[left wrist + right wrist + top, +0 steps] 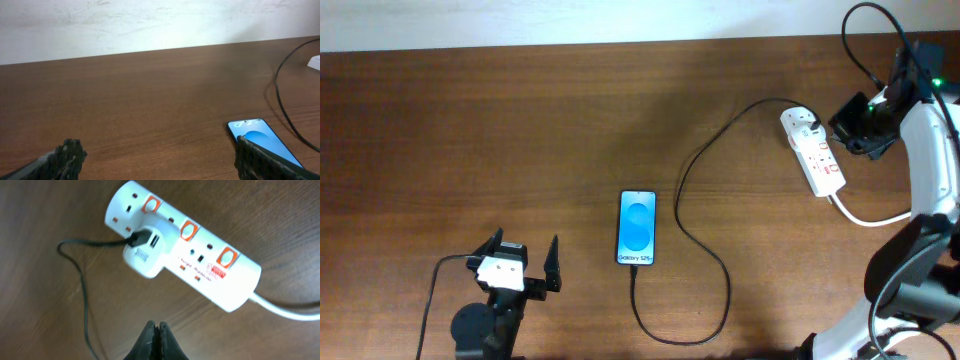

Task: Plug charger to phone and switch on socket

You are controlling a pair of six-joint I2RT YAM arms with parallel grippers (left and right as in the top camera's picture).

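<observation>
The phone lies face up mid-table, its blue screen lit; its top end shows in the left wrist view. The thin black charger cable runs from the phone's bottom edge in a loop up to a white adapter in the socket. In the right wrist view the socket has three red switches, and the cable enters the adapter. My left gripper is open and empty, left of the phone. My right gripper is shut and empty, hovering just beside the socket.
The socket's thick white cord trails off to the right, beneath the right arm. The table's far edge meets a white wall. The left arm's own black cable hangs at the front left.
</observation>
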